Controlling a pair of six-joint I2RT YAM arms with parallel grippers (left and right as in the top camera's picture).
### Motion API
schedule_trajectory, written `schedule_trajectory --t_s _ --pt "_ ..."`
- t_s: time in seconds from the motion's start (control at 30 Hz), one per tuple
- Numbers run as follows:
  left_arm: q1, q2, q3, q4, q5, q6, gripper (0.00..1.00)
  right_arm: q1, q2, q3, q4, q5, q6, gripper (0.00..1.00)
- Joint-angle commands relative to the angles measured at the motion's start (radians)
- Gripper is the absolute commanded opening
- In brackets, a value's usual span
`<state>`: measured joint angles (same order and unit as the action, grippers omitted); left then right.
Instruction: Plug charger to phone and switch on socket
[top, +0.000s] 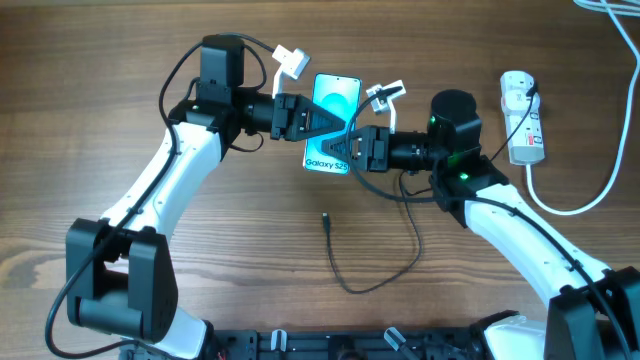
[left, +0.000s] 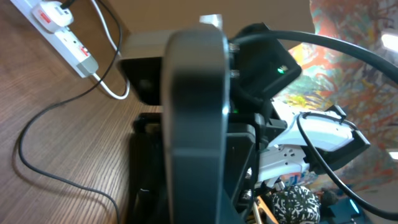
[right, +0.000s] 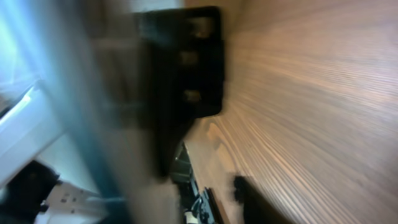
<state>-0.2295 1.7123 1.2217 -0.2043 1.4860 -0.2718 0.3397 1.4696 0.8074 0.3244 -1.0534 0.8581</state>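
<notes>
The phone (top: 335, 100), with a turquoise screen and black text, is held tilted above the table between both arms. My left gripper (top: 325, 122) is shut on its left side; in the left wrist view the phone (left: 196, 124) is a dark slab seen edge-on. My right gripper (top: 352, 150) is at the phone's lower right edge and looks open; the blurred right wrist view shows one finger (right: 249, 186) apart from the phone (right: 74, 106). The charger cable (top: 385, 280) loops on the table, its plug tip (top: 326, 217) lying free below the phone. The white socket (top: 524, 120) lies at the far right.
The socket's thick white cord (top: 600, 190) curves along the right edge. A plug sits in the socket's far end (left: 53, 14). The thin cable (left: 37, 124) crosses the wood near the socket. My right arm (left: 267, 62) is close behind the phone.
</notes>
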Motion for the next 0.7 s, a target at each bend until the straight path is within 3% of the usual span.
schedule_trajectory --t_s 0.0,0.17,0.3,0.47,0.5,0.67 --pt "-0.008 -0.046 0.016 0.003 0.091 0.002 0.04 -0.014 0.019 -0.009 -0.023 0.059 -0.052 0.78" --pt "0.021 -0.046 0.016 0.003 0.026 0.003 0.04 -0.015 0.019 -0.009 -0.019 -0.018 -0.137 1.00" --pt "0.050 -0.046 0.016 -0.013 -0.150 0.003 0.04 -0.041 0.019 -0.009 -0.028 -0.101 -0.203 1.00" --pt "0.055 -0.046 0.016 -0.152 -0.472 0.034 0.04 -0.116 0.019 -0.009 -0.100 -0.103 -0.217 1.00" --pt "0.048 -0.046 0.016 -0.222 -0.597 0.061 0.04 -0.140 0.019 -0.009 -0.141 -0.095 -0.264 1.00" --pt "0.019 -0.046 -0.001 -0.337 -0.874 0.063 0.04 -0.164 0.019 -0.009 -0.292 0.030 -0.369 1.00"
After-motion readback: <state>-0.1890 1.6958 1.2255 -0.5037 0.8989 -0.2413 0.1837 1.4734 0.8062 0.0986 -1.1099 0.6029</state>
